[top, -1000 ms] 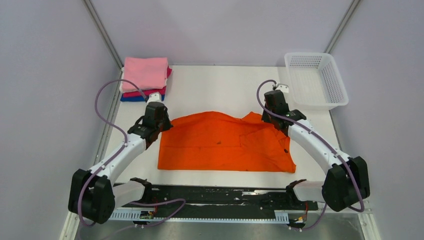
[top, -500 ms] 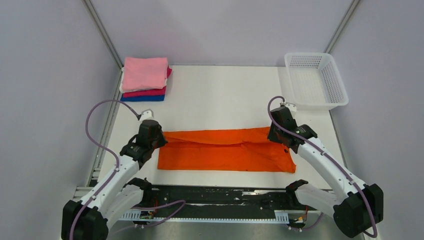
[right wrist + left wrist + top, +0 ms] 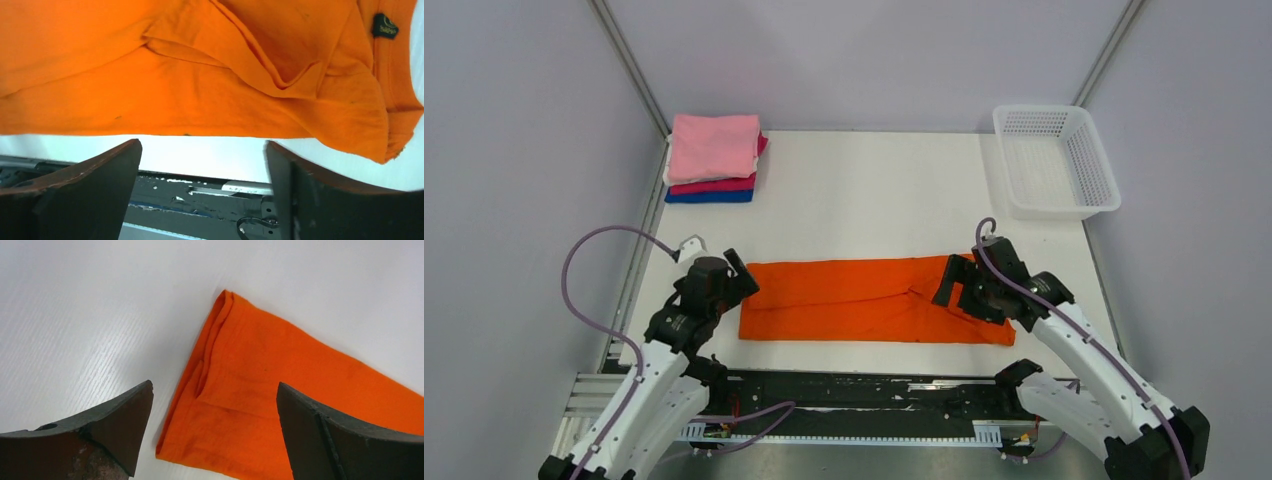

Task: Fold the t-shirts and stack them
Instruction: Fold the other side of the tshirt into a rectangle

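Surface: white table [image 3: 874, 190] is filling the middle of the top view, with pale grey walls standing on three sides and a black rail [image 3: 854, 390] running along the near edge.
Orange tee [image 3: 854, 300]: it is lying flat on the near half of the table as a long folded band running left to right, its far edge doubled over toward the near side.
Left end of the tee: in the left wrist view the orange tee [image 3: 280, 390] is showing a layered, rolled fold at its corner, resting on bare table.
Right end of the tee: in the right wrist view the orange tee [image 3: 200, 75] is lying in loose creases, with a small dark label [image 3: 385, 25] showing by the neckline.
Left gripper [image 3: 742, 275]: it is hovering at the tee's left end; its jaws are standing wide apart and gripping nothing, as the left gripper [image 3: 212, 390] is showing in its own camera.
Right gripper [image 3: 954, 280]: it is hanging over the tee's right end; the right gripper [image 3: 202, 145] is showing its jaws spread apart with no cloth between them.
Folded stack: it is sitting at the far left corner, well apart from the orange tee, with the pink tee [image 3: 714, 145] lying on top, a thin white tee [image 3: 667, 168] edge peeking out below it, then the magenta tee [image 3: 714, 185], and the blue tee [image 3: 709, 196] lying at the bottom.
Basket [image 3: 1064, 213]: white mesh plastic, it is sitting at the far right corner.
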Controlling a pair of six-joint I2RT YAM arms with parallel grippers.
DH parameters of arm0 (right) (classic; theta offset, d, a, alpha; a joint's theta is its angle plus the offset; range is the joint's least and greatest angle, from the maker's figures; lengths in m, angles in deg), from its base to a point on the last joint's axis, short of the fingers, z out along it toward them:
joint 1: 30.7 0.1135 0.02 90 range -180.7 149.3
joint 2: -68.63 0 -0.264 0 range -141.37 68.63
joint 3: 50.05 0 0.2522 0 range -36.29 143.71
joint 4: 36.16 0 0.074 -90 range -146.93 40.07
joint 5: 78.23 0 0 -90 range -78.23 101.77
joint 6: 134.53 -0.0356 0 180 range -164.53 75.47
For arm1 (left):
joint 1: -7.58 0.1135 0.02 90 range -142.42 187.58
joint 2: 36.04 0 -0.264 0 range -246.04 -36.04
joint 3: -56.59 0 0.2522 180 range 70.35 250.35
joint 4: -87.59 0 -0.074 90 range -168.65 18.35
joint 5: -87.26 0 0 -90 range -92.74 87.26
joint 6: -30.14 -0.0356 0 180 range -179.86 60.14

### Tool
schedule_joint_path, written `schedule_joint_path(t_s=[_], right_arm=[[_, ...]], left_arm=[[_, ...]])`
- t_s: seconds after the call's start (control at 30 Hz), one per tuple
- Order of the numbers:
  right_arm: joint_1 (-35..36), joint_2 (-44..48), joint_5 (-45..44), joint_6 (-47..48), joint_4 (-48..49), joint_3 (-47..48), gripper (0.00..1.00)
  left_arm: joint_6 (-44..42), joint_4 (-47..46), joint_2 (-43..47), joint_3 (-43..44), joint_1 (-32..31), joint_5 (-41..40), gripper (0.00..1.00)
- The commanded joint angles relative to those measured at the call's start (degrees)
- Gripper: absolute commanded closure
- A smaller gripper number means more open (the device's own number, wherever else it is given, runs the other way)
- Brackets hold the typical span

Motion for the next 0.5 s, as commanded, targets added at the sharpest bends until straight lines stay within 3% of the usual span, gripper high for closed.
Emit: schedule_joint_path(t_s=[0.0, 0.17, 0.27, 0.47], right_arm=[[0.2, 4.8, -0.6, 1.5, 4.7, 1.2, 0.0], [-0.3, -0.8, -3.3, 2.9, 20.2, -1.1, 0.0], [-1.7, -9.5, -6.4, 3.9, 25.7, 1.1, 0.0], [-4.4, -25.1, -4.1, 6.3, 27.4, 5.2, 0.0]], left_arm=[[1.1, 1.0, 7.2, 3.8, -0.2, -2.2, 0.0], [-3.5, -12.2, 1.5, 4.7, -0.2, 13.2, 0.0], [-4.0, -19.8, -9.8, 4.2, -0.2, 26.2, 0.0], [-4.2, -25.0, -24.4, 3.6, -0.2, 29.4, 0.0]])
